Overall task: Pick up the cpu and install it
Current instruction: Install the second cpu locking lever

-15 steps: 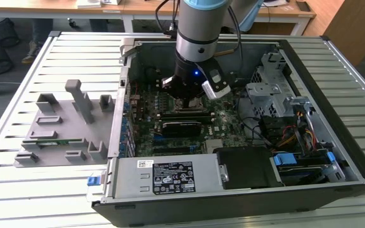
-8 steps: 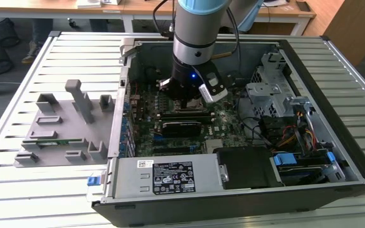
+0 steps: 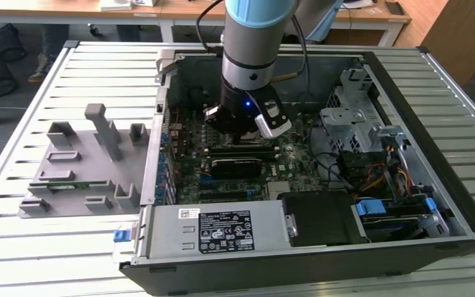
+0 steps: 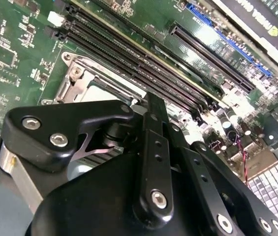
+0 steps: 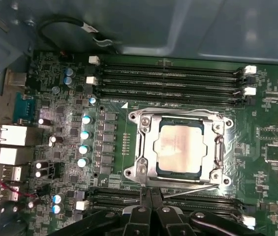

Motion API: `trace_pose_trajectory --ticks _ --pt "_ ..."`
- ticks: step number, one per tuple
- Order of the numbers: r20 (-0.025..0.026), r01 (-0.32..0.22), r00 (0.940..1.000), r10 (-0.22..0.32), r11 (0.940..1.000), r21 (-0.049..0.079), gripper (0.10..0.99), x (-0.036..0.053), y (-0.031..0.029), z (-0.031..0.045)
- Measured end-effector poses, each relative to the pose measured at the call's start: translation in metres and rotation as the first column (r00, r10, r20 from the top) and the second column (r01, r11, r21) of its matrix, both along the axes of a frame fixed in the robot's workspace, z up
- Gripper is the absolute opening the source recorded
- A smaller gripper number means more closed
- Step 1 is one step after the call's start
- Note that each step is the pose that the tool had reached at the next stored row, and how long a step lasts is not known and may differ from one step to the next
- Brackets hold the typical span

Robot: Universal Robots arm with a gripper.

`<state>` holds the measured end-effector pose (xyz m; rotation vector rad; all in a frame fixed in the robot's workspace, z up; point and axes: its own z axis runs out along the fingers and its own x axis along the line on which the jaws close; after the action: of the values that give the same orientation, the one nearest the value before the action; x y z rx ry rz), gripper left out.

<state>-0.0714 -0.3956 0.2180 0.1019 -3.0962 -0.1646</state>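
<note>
In the first wrist view the gripper (image 5: 151, 209) has its two black fingers (image 5: 142, 212) pressed together with nothing between them, their tips hanging just beside the near edge of the CPU socket (image 5: 143, 162). The cpu (image 5: 179, 148) lies flat inside that socket, its silver-white top framed by the metal bracket, apart from the fingertips. Black memory slots (image 5: 170, 78) run in parallel rows along the far side of the socket, and more slots lie on the near side, partly covered by the gripper linkage. A row of small blue-topped capacitors (image 5: 85, 140) stands beside the socket on the green motherboard (image 5: 271, 147).

In the second wrist view the gripper's black linkage (image 4: 153, 162) hangs over the socket bracket (image 4: 75, 81) and the long memory slots (image 4: 143, 64).

In the exterior view the arm (image 3: 250, 49) reaches straight down into the open computer case (image 3: 435, 179), its gripper (image 3: 242, 133) low over the motherboard. A grey parts holder (image 3: 81, 167) sits on the slatted table (image 3: 23, 247) at the exterior view's left, with a green memory stick (image 3: 68, 184) resting in it.
</note>
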Motion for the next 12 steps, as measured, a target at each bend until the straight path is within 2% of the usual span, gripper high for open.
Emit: trace_pose_trajectory --ticks 2,12 --pt "-0.0008 0.000 1.0000 0.000 1.0000 0.002 0.106 0.0000 -0.0007 -0.0015" --pt "-0.0012 0.004 1.0000 -0.004 0.9978 0.066 0.106 -0.0021 -0.0095 -0.0024"
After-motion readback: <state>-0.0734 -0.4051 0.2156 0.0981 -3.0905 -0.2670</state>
